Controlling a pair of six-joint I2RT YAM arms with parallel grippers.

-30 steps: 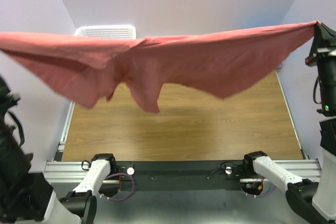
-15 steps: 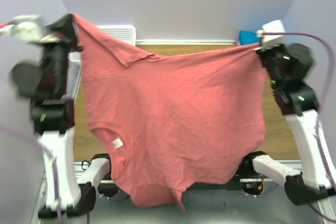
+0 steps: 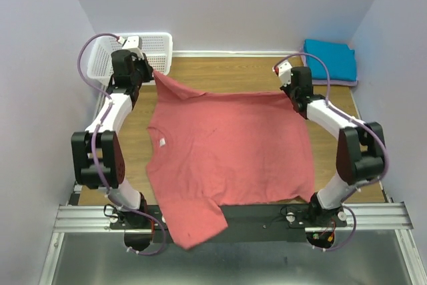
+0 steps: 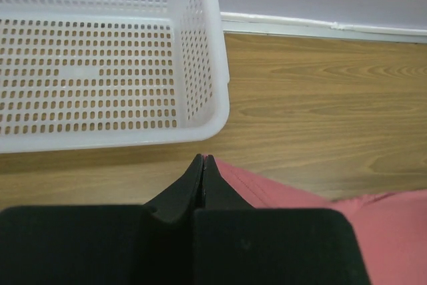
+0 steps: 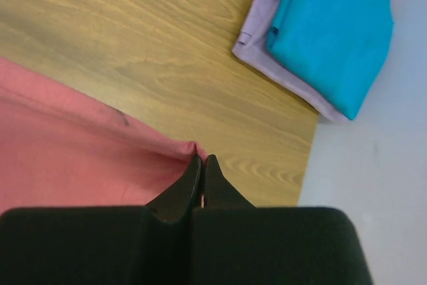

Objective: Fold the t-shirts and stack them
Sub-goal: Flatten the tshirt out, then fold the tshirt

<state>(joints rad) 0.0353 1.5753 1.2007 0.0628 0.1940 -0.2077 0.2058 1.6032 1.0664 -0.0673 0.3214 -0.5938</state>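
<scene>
**Two Corners Pinched, One Pink Shirt With Its Top Edge Held Up**

One soft salmon-pink cloth t-shirt [image 3: 227, 151] is held spread out over the middle of the brown wooden table [image 3: 233, 75]. Its neck hole, with a small white tag, points to 9 o'clock. One floppy part at 7 o'clock hangs over the near edge of the table.

The left gripper [image 4: 202, 163] is squeezed tight on the shirt's corner at 11 o'clock. Only a thin bit of pink cloth sits between its black fingers. The right gripper [image 5: 201, 163] is squeezed tight on the corner at 1 o'clock in the same way. Both hands are up off the wood.

I think this shirt is light and very floppy. It will sag and wrinkle if only one spot is lifted. It will not break, and it looks easy to pinch. The best places to hold are the corners and the edges, two at a time, so the cloth stays flat for a fold.

Way off at 1 o'clock, in the far corner, a folded teal-blue t-shirt [image 3: 330, 60] rests on a folded pale lavender t-shirt [image 5: 257, 41]. That looks like the stack. At 11 o'clock, just past the left gripper, stands a white plastic basket with little holes [image 3: 157, 39].
</scene>
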